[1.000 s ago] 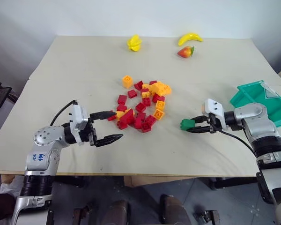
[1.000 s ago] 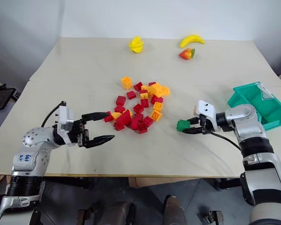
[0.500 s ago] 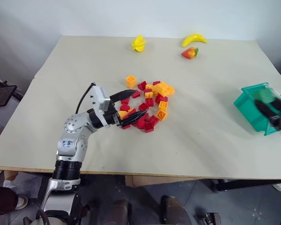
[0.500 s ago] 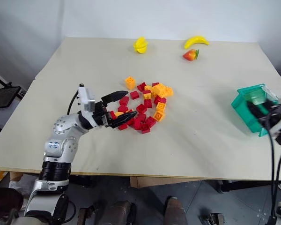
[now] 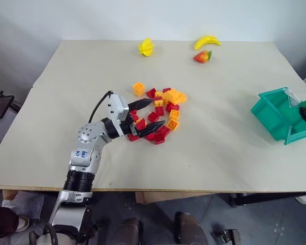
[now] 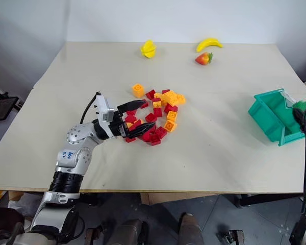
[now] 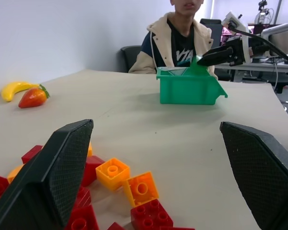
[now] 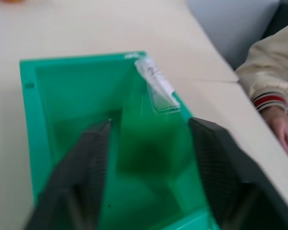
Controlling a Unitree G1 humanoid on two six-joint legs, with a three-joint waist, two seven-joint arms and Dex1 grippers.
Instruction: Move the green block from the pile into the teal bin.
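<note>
The green block (image 7: 197, 64) sits between the fingers of my right gripper (image 6: 302, 110), which is opening just above the teal bin (image 5: 276, 114) at the table's right edge. In the right wrist view the block (image 8: 145, 152) is a blurred green mass filling the gap between the fingers, with the bin's inside (image 8: 62, 100) below. My left gripper (image 5: 155, 113) is open at the left side of the pile (image 5: 163, 109) of red and orange-yellow bricks, its fingers (image 7: 62, 167) spread wide with nothing between them.
A banana (image 5: 207, 41), a strawberry (image 5: 202, 56) and a yellow fruit (image 5: 146, 47) lie at the table's far edge. One orange brick (image 5: 138, 89) sits apart from the pile. A person (image 7: 182, 28) sits beyond the bin, a sleeve and hand (image 8: 273, 103) close to it.
My right arm has swung right, carrying the green block from the table's middle right to above the teal bin. My left gripper, still open, has moved up to the pile.
</note>
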